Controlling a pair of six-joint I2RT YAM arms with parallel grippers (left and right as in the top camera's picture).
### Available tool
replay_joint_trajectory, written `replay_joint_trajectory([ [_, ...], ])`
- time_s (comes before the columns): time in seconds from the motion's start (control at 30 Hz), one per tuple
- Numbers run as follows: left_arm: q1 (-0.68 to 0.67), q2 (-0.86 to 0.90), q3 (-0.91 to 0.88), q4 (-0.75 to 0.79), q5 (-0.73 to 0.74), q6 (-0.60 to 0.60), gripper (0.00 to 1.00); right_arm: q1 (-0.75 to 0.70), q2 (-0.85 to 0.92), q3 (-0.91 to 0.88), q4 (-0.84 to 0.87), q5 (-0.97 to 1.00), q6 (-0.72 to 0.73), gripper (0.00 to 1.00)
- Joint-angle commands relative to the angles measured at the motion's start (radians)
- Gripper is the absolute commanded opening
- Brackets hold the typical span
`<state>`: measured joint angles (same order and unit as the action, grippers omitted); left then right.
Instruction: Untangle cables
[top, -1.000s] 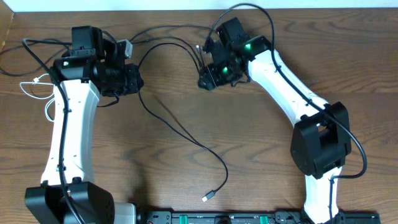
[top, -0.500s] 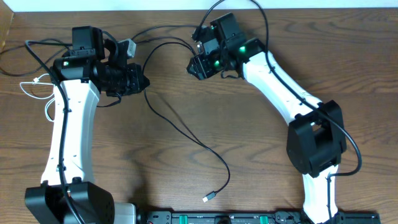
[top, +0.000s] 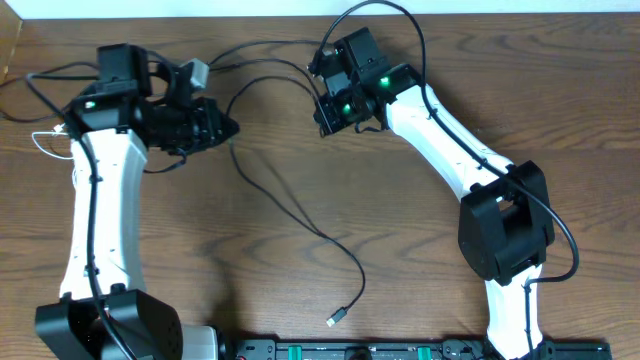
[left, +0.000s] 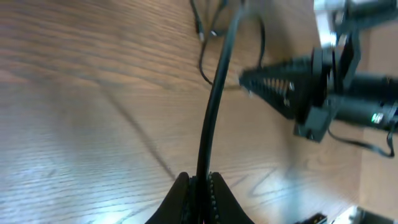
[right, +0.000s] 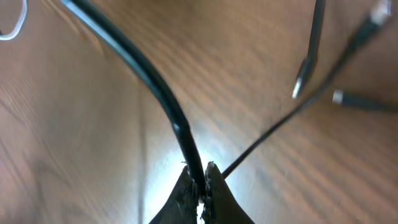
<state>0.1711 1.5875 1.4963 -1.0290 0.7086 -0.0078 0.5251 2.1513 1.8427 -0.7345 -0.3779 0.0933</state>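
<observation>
Overhead view of a wooden tabletop (top: 420, 260), where two white arms meet near its far edge. The untangling looks to be at the pulling-apart step. The left tool (left: 200, 186) and right tool (right: 200, 177) are each clamped on a black cable (left: 214, 93). The next move probably calls for drawing them apart gently. One black cable trails to its plug (top: 331, 319) at the near edge. The white cable (top: 45, 140) lies far left.

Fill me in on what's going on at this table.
Two robot arms are working on tangled cables. The left pincer is shut on a black cable. The right pincer is also shut on black cable; whether it is the same cord is unclear. A loose plug lies near the front of the table, and the white cable sits beside the left arm.
</observation>
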Motion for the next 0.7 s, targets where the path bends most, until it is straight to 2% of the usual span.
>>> replay_joint_trajectory([
  [0.0, 0.064, -0.041, 0.029, -0.003, 0.025, -0.029, 0.07, 0.002, 0.009, 0.001, -0.070, 0.001, 0.035, 0.01],
  [0.23, 0.135, -0.047, 0.029, -0.002, 0.025, -0.029, 0.07, 0.006, 0.008, 0.001, -0.274, 0.001, 0.048, 0.01],
  [0.5, 0.189, -0.047, 0.029, 0.010, 0.026, -0.113, 0.07, 0.013, 0.003, 0.001, -0.422, -0.085, 0.048, 0.01],
  [0.67, 0.208, -0.047, 0.029, 0.025, 0.107, -0.126, 0.07, 0.012, -0.014, 0.002, -0.492, -0.073, 0.043, 0.01],
])
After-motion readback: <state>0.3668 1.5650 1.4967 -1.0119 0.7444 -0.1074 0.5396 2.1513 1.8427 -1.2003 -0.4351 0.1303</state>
